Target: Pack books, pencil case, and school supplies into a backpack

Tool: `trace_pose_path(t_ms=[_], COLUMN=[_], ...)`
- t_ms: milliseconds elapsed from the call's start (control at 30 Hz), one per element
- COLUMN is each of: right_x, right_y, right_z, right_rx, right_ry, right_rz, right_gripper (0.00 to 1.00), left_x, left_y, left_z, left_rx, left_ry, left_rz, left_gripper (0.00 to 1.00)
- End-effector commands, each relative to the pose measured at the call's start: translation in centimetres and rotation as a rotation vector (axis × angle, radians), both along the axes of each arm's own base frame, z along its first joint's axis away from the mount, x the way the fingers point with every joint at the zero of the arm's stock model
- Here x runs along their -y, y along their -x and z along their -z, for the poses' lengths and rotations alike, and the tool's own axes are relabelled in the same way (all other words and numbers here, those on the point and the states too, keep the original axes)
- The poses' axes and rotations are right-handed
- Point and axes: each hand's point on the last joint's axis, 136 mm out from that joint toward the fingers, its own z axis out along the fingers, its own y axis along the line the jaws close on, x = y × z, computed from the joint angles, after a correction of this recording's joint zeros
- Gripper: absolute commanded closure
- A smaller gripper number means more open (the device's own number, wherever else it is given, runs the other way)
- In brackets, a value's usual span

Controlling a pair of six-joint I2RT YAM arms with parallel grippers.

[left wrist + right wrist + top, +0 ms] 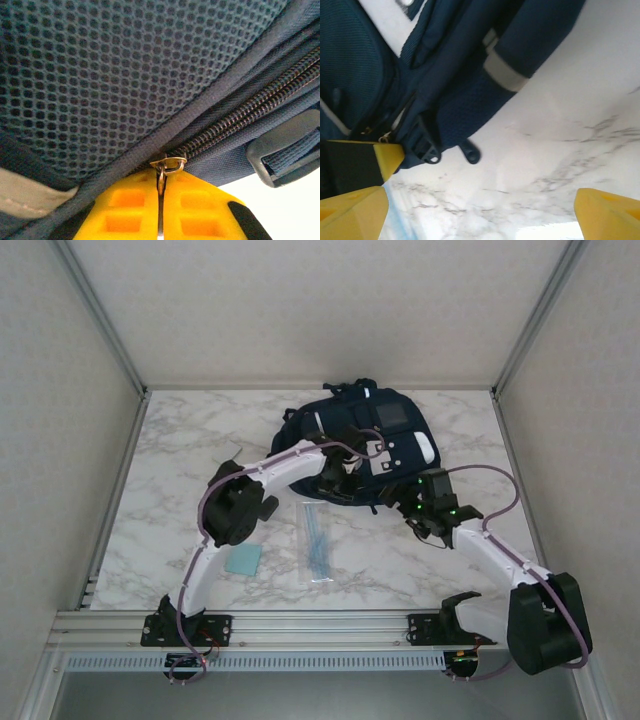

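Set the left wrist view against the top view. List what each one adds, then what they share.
Left wrist view adds: the zipper pull pinched between the shut yellow fingers, the zipper teeth, the mesh fabric and a black buckle.
Top view adds: the clear packet of bluish sticks, the light-blue pad, the right gripper, open beside the bag, and the marble table.
Both share: the navy backpack and the left gripper at its near edge.
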Motion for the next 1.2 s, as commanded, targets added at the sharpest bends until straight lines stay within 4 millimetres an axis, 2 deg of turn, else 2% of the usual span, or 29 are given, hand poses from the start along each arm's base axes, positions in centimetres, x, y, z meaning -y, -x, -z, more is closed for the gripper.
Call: trace_pose_path(t_ms=[0, 167, 267, 433, 533, 567, 700, 900, 1167], right_x=[-2.1, -2.9, -3.4, -2.6, -2.3, -2.1, -0.3, 2.4, 4.1], right_y=[-1.7, -4.5, -6.2, -7.6, -8.3, -8.3, -8.3, -7.8, -7.7], right_z=[-0.2, 1.1, 2.1, 3.6, 3.8, 4.0, 3.6, 1.8, 2.2], right_rx=[0.023, 0.036, 0.036, 0.028, 0.037, 0.03, 0.036, 0.063, 0.025], right_ry=[-0.146, -0.141, -0.145, -0.074, -0.042, -0.026, 0.073, 0.256, 0.363], right_rz=[0.079, 0.148, 0.171, 0.208, 0.188, 0.181, 0.164, 0.141, 0.144], right_gripper=[0.06, 0.08, 0.19, 0.5, 0.83, 1.0, 1.0, 1.0, 1.0], left_x=[1.9, 1.3, 0.4, -1.0, -2.0, -2.5, -4.7, -8.7, -14.5], left_y=[0.4, 0.3, -0.1, -0.3, -0.3, -0.3, -0.6, -1.1, -2.6], left_z=[-4.2, -4.8, -4.6, -4.3, -3.9, -3.8, -3.4, -3.1, -4.0], left_rx=[-0.001, 0.035, 0.075, 0.109, 0.121, 0.127, 0.159, 0.146, 0.118], left_ry=[0.153, 0.157, 0.112, 0.043, -0.014, -0.039, -0.157, -0.303, -0.444], left_rz=[0.057, 0.079, 0.077, 0.093, 0.115, 0.123, 0.147, 0.155, 0.034], left_gripper=[1.0, 1.0, 1.0, 1.0, 1.0, 1.0, 1.0, 1.0, 1.0])
